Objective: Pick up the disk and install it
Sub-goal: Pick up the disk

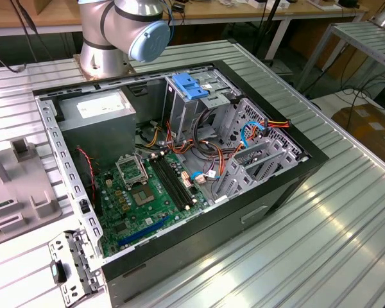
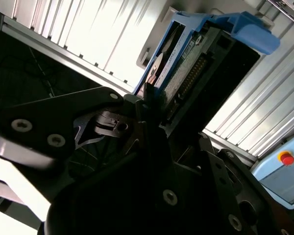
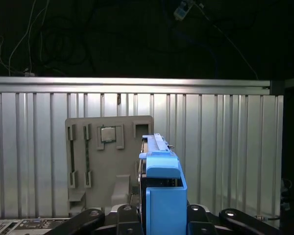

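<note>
Disk | gripper clamped on it | held over table, by grey fixture | step: pick done, carry in hand, as judged | install pending: calls for rails squared to cage slot in open case.

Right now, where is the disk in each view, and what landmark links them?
First wrist view: the disk, blue rail facing the camera, held in the gripper before the grey parts tray.
Second wrist view: the disk, seen close, clamped in the gripper.
Exterior view: the grey parts tray lies at the exterior view's left.
Shared landmark: the ribbed metal table.
</note>
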Robot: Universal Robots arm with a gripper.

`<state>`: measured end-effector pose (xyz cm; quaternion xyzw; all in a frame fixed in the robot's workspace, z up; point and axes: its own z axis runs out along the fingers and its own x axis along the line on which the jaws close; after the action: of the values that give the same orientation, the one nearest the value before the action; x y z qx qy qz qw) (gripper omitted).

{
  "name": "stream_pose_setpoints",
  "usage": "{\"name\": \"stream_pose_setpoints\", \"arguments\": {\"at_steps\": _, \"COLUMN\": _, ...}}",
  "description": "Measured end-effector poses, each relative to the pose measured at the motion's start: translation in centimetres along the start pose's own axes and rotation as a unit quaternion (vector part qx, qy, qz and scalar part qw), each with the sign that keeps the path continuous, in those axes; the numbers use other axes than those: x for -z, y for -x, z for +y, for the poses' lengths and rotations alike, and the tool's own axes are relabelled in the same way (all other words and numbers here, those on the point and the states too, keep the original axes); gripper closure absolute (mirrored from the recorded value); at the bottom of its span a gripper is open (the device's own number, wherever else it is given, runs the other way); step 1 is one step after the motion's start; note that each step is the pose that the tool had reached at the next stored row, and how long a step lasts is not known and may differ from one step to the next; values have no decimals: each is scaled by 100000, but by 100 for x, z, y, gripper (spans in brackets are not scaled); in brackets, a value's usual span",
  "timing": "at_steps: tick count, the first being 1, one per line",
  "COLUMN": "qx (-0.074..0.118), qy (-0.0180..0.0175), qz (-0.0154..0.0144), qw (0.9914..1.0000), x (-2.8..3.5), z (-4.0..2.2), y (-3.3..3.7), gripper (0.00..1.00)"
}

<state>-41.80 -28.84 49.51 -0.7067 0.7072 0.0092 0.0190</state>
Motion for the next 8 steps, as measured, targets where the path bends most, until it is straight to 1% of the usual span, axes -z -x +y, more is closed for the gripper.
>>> {"name": "stream_pose_setpoints", "arguments": {"at_steps": 2, "qx": -1, "qy": 9, "qz": 3, "qw": 100000, "x": 32, "z": -1, "y": 4, "gripper": 64}}
{"name": "stream_pose_setpoints", "arguments": {"at_steps": 8, "qx": -1, "qy": 6, "qz": 2, "qw": 100000, "x": 74, "z": -2, "y": 5, "gripper": 64}}
